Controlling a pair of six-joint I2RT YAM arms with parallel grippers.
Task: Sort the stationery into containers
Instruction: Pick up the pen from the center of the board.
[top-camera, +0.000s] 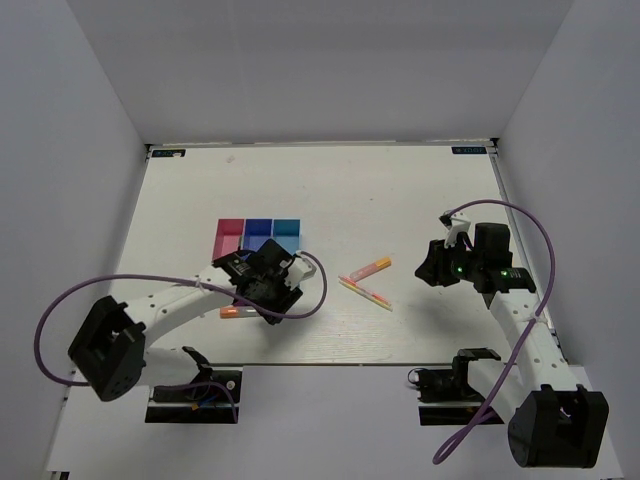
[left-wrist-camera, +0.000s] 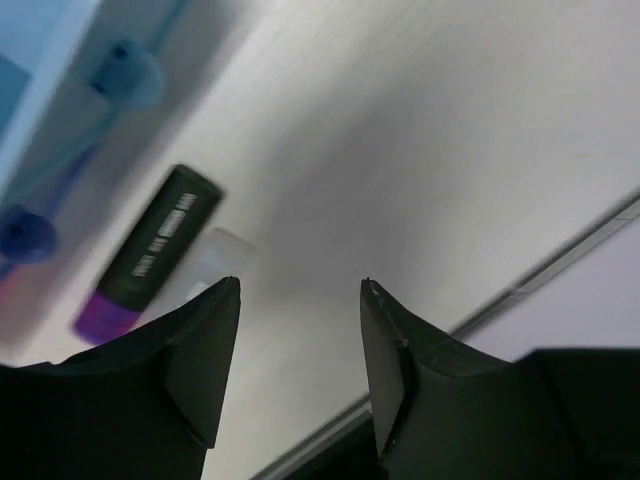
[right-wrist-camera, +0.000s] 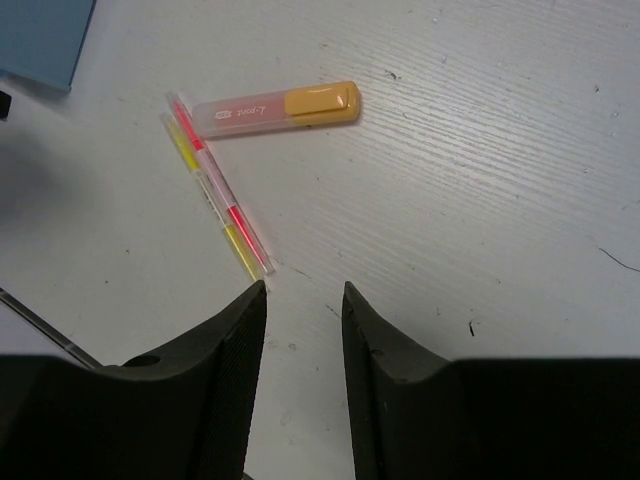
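The three joined bins stand left of centre: pink-red (top-camera: 230, 238), dark blue (top-camera: 258, 232), light blue (top-camera: 287, 230). My left gripper (top-camera: 262, 285) hovers just in front of them, open and empty (left-wrist-camera: 300, 290). In its wrist view a stubby black marker with a purple end (left-wrist-camera: 150, 250) lies on the table beside the left finger. An orange-pink highlighter (top-camera: 238, 312) lies at its near left. A second highlighter (top-camera: 370, 268) (right-wrist-camera: 275, 108) and two thin yellow-pink sticks (top-camera: 366, 294) (right-wrist-camera: 215, 195) lie mid-table. My right gripper (top-camera: 430, 268) is open and empty (right-wrist-camera: 303, 290), just right of the sticks.
Blurred blue knobs stick out from a light blue bin wall (left-wrist-camera: 30, 70). A blue bin corner (right-wrist-camera: 40, 40) shows far left of the right gripper. The table's near edge (left-wrist-camera: 560, 260) runs close to the left gripper.
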